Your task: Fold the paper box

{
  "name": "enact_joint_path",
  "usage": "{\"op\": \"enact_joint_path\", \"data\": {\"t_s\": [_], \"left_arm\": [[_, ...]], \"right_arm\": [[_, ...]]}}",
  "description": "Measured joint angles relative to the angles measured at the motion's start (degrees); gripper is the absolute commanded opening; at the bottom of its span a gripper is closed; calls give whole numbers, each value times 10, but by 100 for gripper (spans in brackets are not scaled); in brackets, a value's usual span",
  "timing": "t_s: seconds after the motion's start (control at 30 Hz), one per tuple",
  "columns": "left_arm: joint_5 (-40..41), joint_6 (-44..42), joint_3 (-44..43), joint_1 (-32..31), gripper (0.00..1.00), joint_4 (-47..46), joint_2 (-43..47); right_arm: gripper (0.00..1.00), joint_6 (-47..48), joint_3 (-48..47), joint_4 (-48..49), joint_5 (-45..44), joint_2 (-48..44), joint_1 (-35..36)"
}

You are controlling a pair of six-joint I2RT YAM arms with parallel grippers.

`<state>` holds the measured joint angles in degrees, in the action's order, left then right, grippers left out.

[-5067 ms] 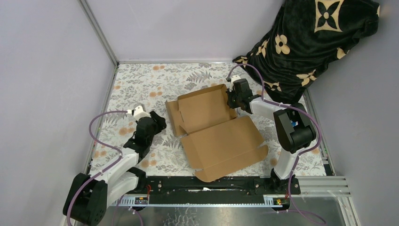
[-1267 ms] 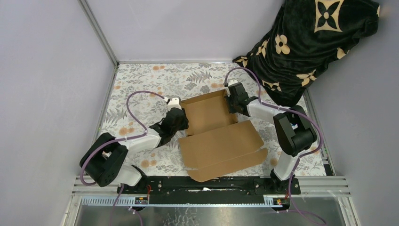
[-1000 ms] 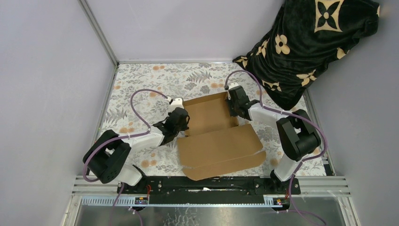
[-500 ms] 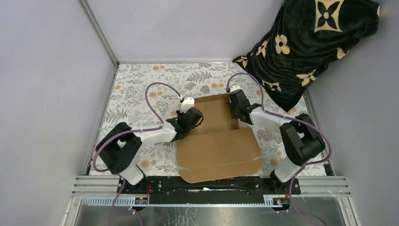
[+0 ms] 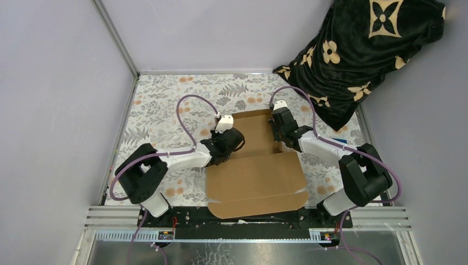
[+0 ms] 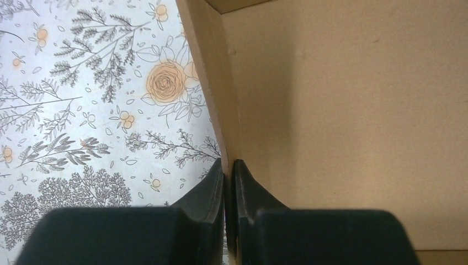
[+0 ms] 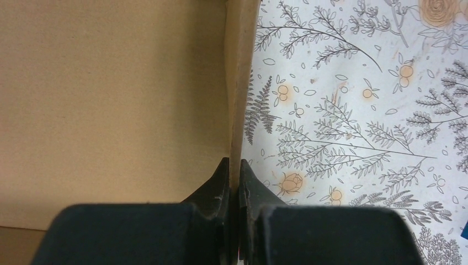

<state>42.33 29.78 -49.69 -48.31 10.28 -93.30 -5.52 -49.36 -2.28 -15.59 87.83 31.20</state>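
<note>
The paper box [image 5: 256, 171] is brown corrugated cardboard in the middle of the table, its far half a shallow tray with raised side walls and its near half a flat lid panel. My left gripper [image 5: 234, 139] is shut on the tray's left wall [image 6: 212, 99], one finger outside and one inside. My right gripper [image 5: 277, 134] is shut on the right wall [image 7: 238, 83] in the same way. In the left wrist view the left gripper [image 6: 227, 164] pinches the thin wall edge; the right gripper [image 7: 234, 163] does likewise in the right wrist view.
A flower-patterned cloth [image 5: 165, 105] covers the table. A black blanket with cream flowers [image 5: 359, 49] is heaped at the back right corner. Metal frame posts and grey walls bound the left and far sides. A black rail [image 5: 182, 212] runs along the near edge.
The left arm swung right to the box's left wall and its jaws shut on it. The box shifted and turned square to the near edge. The right gripper kept its hold.
</note>
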Motion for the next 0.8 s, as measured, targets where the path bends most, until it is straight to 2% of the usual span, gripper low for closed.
{"op": "enact_joint_path", "data": {"t_s": [0.2,0.8], "left_arm": [[20,-4,-2,-5,0,6,28],[62,-10,-24,-12,0,38,30]], "right_arm": [[0,-11,10,9,-7,-12,1],[0,-26,24,22,-15,-44,4]]}}
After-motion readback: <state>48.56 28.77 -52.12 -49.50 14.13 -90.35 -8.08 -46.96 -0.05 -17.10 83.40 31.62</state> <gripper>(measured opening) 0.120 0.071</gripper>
